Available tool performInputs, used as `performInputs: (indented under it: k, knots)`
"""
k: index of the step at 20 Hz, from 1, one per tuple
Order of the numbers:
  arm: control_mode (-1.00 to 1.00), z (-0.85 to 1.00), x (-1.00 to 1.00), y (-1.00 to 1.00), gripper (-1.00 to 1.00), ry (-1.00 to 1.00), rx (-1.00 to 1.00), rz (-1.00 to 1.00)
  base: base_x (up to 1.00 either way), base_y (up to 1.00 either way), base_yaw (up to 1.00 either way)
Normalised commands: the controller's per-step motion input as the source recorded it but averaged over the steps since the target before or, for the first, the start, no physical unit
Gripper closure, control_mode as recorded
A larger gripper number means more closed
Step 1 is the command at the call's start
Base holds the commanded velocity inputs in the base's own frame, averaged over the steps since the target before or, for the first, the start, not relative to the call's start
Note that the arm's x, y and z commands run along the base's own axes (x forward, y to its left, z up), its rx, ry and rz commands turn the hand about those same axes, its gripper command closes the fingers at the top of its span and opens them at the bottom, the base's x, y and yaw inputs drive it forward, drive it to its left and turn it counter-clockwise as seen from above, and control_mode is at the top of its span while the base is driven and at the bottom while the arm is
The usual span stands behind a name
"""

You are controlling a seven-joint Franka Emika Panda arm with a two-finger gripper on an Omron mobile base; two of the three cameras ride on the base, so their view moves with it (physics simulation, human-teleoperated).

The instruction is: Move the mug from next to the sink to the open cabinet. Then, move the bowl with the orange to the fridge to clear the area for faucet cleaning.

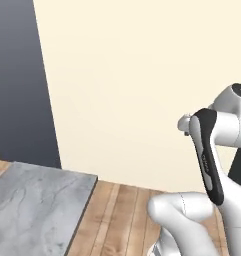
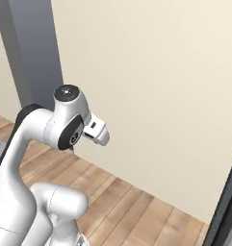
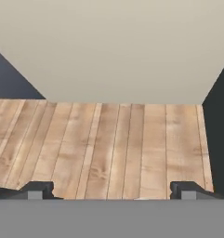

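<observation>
My gripper (image 3: 111,190) is open. Its two dark fingertips (image 3: 36,189) stand far apart at the bottom of the hand view, with nothing between them. It points down over bare wooden floor (image 3: 108,139) in front of a cream wall (image 3: 113,46). The white arm (image 2: 64,125) is folded high and close to the base. The mug, the bowl with the orange, the sink, the faucet and the open cabinet are out of view.
A corner of grey-white marble counter (image 1: 32,205) lies at the lower left of the left base view. A tall dark grey panel (image 1: 17,80) stands behind it. Another dark upright edge (image 2: 225,211) rises at the far right. Wooden floor (image 2: 136,202) runs along the wall.
</observation>
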Motion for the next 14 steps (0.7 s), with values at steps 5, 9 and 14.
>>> performInputs:
  k: [5, 9, 14]
  knots:
    - [1.0, 0.0, 0.0, 0.0, -1.0, 0.0, 0.0, 0.0, 1.0, 0.11, -0.03]
    - [1.0, 0.0, 0.0, 0.0, -1.0, 0.0, 0.0, 0.0, 1.0, 0.37, 0.16]
    - [1.0, 0.0, 0.0, 0.0, -1.0, 0.0, 0.0, 0.0, 1.0, 0.27, 0.28]
